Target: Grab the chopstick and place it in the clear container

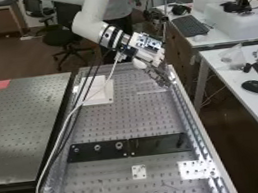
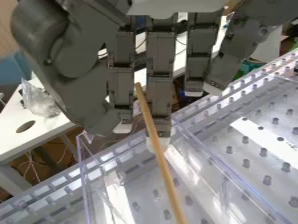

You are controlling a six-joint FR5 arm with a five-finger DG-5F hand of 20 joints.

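Observation:
In the high view the hand is over the bench's far right part, near the side rail. The wrist view has the hand with its fingers hanging down straight, the thumb to one side of them. A thin wooden chopstick slants across in front of the fingers, its upper end overlapping one of them; whether they touch I cannot tell. Clear walls of the container stand below the fingertips, and the chopstick's lower stretch passes over or into it; its far end is hidden.
A white block stands on the perforated bench left of the hand. Nearer the camera, a black bar crosses the bench, with small white plates below it. A white table with a mouse is at the right.

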